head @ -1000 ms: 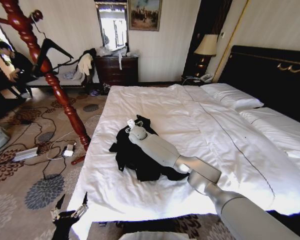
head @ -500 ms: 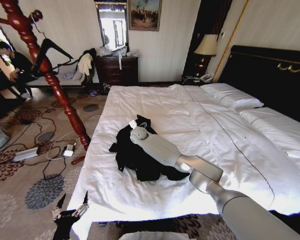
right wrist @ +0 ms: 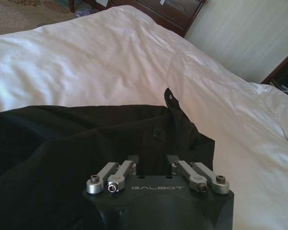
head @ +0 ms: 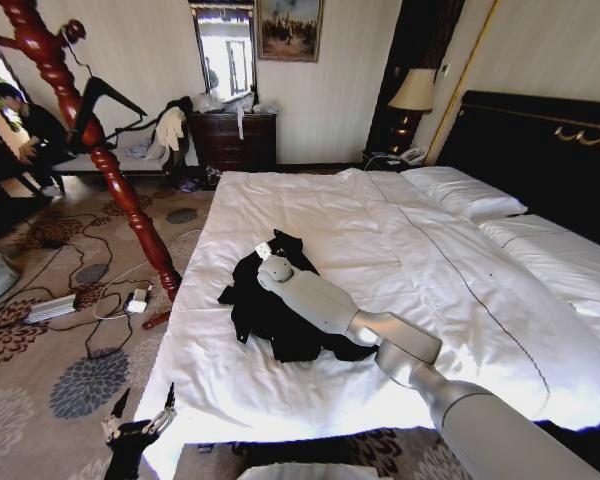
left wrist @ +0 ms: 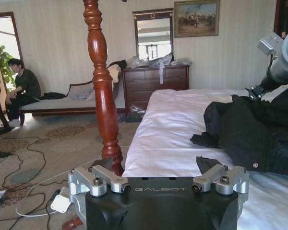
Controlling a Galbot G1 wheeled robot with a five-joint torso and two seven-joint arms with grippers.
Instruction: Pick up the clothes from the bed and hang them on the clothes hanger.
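Note:
The clothes (head: 280, 320), a black jacket, lie crumpled on the white bed (head: 410, 250) near its left edge. My right gripper (head: 268, 256) is stretched across the bed onto the jacket's far end. In the right wrist view the right gripper (right wrist: 152, 163) has its fingers drawn in and sunk into the black fabric (right wrist: 62, 143). The left wrist view shows the right gripper (left wrist: 253, 91) touching the clothes (left wrist: 249, 129). The black clothes hanger (head: 108, 95) hangs on the red wooden coat stand (head: 115, 180). My left gripper (head: 140, 412) rests open and low by the bed's near left corner.
The coat stand's post (left wrist: 103, 96) rises from the carpet just left of the bed. Cables and a power strip (head: 50, 308) lie on the floor. A dark dresser (head: 235, 140) and a sofa stand at the back wall. Pillows (head: 465, 195) and the black headboard lie to the right.
My right wrist has shifted slightly over the jacket, first a little right and then back left. The jacket and the left arm have stayed put.

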